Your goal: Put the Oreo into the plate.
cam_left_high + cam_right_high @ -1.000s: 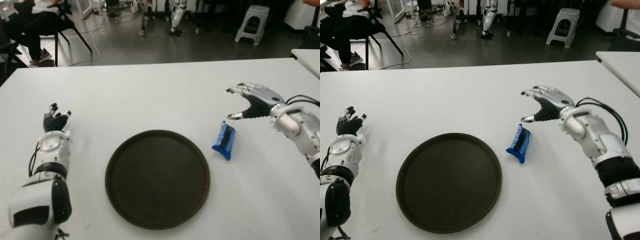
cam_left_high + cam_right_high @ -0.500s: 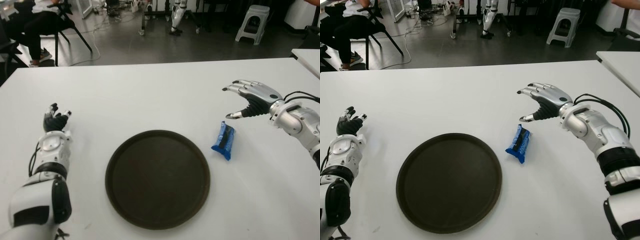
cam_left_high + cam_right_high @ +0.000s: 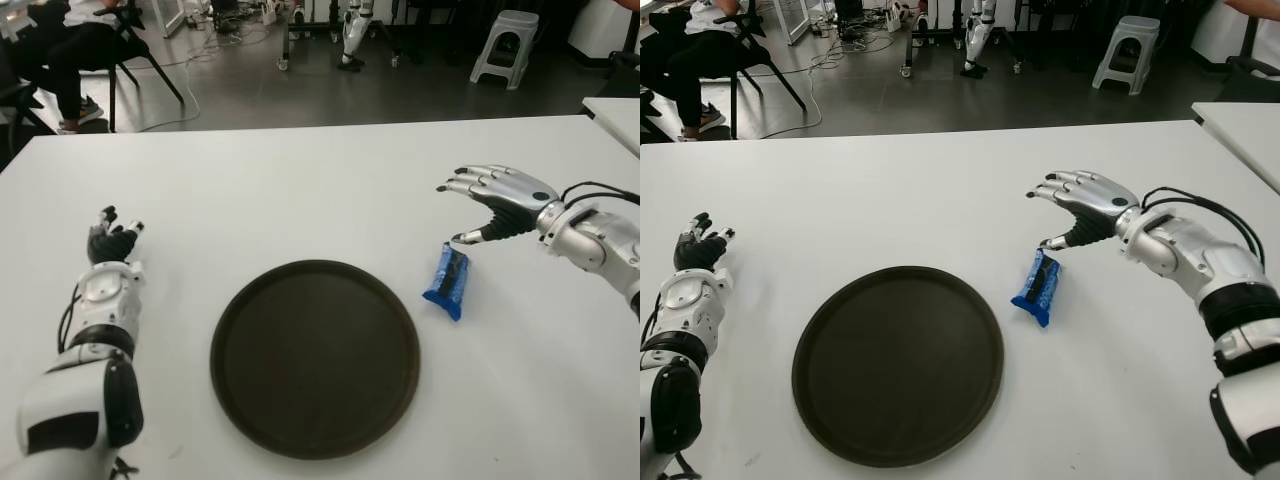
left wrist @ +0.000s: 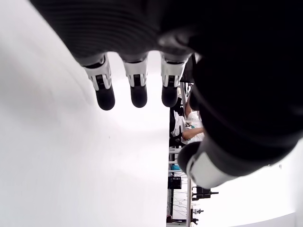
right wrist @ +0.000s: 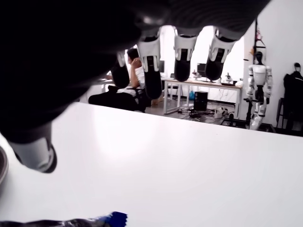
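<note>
The right hand (image 3: 495,205) is being held just above the far end of the small blue foil Oreo packet (image 3: 447,280), with its fingers (image 3: 1055,184) spread wide and nothing being gripped. The packet is lying on the white counter (image 3: 300,190), just beside the right rim of the round dark brown plate (image 3: 315,358) and not yet in it. For a sound grasp, the hand is probably best lowered over the packet's middle and the fingers closed across its narrow width. The left hand (image 3: 110,240) is showing well to the plate's left, fingers relaxed and nothing being held. One packet, one plate and two hands are being counted.
</note>
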{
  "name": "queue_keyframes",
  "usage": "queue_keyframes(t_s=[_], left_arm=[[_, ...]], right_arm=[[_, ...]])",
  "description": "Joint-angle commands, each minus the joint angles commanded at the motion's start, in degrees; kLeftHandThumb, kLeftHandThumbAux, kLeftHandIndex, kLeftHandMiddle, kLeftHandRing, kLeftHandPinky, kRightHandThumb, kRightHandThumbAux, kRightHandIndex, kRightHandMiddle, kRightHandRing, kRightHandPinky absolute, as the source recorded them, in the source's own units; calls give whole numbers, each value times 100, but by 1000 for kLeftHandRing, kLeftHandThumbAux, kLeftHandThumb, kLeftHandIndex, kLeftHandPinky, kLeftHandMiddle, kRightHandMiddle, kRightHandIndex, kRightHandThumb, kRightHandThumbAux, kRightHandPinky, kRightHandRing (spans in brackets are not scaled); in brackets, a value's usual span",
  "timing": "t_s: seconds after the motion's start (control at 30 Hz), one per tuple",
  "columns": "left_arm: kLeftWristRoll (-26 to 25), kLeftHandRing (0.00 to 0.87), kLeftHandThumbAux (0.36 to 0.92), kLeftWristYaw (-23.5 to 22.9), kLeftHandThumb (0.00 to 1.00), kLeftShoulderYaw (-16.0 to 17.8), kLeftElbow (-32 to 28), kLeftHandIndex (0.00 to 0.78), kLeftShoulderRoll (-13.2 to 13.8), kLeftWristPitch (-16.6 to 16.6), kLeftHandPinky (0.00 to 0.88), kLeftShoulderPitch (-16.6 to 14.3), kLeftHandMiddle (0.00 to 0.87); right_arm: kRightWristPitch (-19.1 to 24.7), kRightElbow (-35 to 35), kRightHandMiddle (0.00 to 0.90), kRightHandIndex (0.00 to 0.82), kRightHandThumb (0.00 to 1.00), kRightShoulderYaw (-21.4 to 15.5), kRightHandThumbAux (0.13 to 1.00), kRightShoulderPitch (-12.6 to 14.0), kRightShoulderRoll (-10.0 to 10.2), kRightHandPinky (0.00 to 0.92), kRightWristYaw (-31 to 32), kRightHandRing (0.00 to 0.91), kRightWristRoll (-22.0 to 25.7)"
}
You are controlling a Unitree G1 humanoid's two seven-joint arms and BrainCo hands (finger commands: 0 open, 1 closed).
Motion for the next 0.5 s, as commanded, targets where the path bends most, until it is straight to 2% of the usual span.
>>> queue_keyframes(t_s=[0.37, 0.5], left_arm=[[28, 9, 837, 62, 10, -24, 5, 0, -9, 4, 49, -8, 0], [62, 4, 829, 70, 2, -55, 7, 0, 2, 10, 41, -4, 0]], right_arm=[[-399, 470, 0, 0, 254, 316, 484, -161, 30, 0, -614, 0, -355], [-474, 576, 0, 0, 249, 429, 477, -190, 30, 0, -839, 0, -456]])
